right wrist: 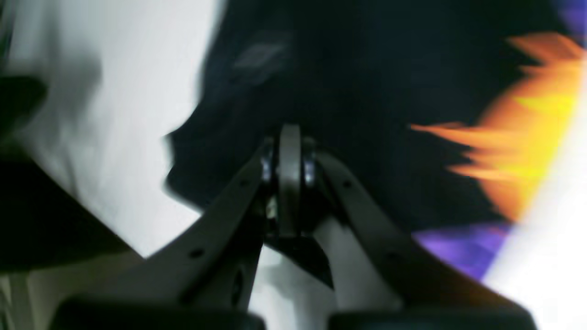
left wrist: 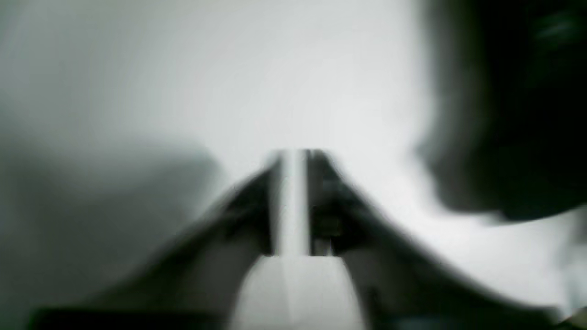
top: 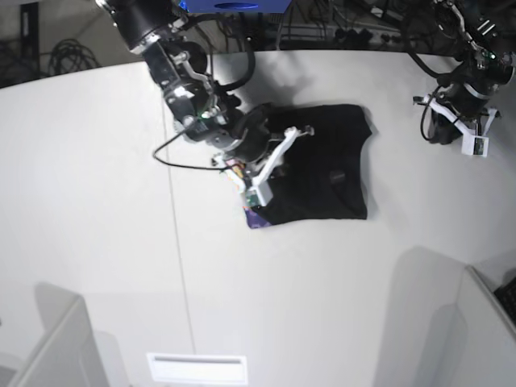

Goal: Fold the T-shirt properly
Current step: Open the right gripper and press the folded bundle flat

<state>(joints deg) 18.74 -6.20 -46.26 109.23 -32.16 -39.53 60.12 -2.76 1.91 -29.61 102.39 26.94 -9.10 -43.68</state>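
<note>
The black T-shirt (top: 322, 169) lies folded into a rough square on the white table (top: 97, 201). Purple and orange print peeks out at its left edge (top: 255, 216). My right gripper (top: 300, 133) is over the shirt's upper left part. In the blurred right wrist view its fingers (right wrist: 290, 151) are shut, with nothing between them, black cloth behind and the orange sun print (right wrist: 527, 137) at the right. My left gripper (top: 437, 129) is at the table's far right, off the shirt. In its own view it (left wrist: 293, 158) is shut and empty.
A seam line (top: 173, 201) runs down the table left of the shirt. Grey partitions stand at the front left (top: 48, 347) and front right (top: 451, 322). A white label plate (top: 196, 368) lies at the front edge. Cables hang behind the table's far edge.
</note>
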